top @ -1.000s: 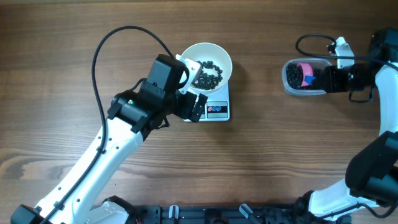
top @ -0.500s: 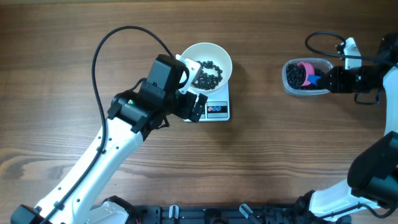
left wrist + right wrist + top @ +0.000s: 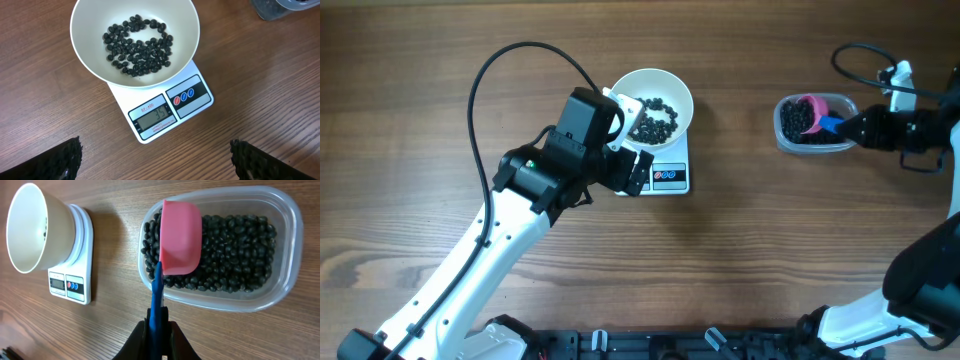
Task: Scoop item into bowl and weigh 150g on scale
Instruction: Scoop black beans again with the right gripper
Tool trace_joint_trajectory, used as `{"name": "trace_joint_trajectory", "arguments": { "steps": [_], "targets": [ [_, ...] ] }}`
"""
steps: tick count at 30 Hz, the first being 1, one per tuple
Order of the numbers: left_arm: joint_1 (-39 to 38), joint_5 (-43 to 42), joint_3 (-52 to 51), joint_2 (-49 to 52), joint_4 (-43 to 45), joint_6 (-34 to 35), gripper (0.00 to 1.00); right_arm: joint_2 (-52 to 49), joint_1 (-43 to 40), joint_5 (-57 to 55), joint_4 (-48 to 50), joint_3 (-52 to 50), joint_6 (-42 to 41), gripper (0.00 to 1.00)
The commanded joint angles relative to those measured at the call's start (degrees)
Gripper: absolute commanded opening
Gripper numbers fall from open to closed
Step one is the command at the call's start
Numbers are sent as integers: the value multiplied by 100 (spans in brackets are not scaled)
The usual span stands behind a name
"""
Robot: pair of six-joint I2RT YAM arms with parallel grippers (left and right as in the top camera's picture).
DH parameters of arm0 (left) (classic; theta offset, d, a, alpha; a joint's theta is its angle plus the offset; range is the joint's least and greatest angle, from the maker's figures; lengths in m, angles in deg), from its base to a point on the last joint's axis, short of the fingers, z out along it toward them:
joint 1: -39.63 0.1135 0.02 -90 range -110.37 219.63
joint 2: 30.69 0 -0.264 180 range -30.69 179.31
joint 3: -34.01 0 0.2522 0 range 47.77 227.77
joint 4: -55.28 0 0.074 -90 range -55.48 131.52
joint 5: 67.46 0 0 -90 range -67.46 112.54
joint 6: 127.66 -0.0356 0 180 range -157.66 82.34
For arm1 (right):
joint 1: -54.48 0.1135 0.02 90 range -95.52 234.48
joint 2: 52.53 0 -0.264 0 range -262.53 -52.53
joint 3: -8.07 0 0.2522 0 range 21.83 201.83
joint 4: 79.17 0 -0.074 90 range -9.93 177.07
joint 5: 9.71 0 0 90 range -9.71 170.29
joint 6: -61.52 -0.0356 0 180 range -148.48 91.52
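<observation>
The white bowl (image 3: 686,96) stands on the small white scale (image 3: 672,176) with a thin layer of black beans (image 3: 137,47) in it; the display appears to read 35. My left gripper (image 3: 630,160) hovers open beside the scale's front left corner, fingers (image 3: 67,157) wide apart with nothing between them. At the right, a clear tub (image 3: 785,140) holds a heap of black beans (image 3: 235,250). My right gripper (image 3: 159,325) is shut on the blue handle of a pink scoop (image 3: 181,235), whose cup is tilted over the beans at the tub's left end.
A black cable (image 3: 520,50) loops over the table behind the left arm. Another cable (image 3: 855,50) curls above the right gripper. Bare wooden table lies between the scale and the tub.
My right gripper has drawn back to the right with the scoop, and the pink cup has shifted toward the tub's far side. The left arm, bowl and scale have not moved.
</observation>
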Motion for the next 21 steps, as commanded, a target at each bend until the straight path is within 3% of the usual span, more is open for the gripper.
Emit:
{"name": "trace_joint_trajectory", "arguments": {
  "steps": [1, 6, 21],
  "targets": [
    [-26, -85, -46, 39, 0, -129, 100, -96, -133, 321, -15, 2, -254, 4],
    [-26, -85, -46, 39, 0, -129, 100, -96, -321, 389, -153, 2, -763, 4],
    [-26, -85, -46, 39, 0, -129, 100, -96, -717, 1875, -501, 2, -927, 4]
  ]
}}
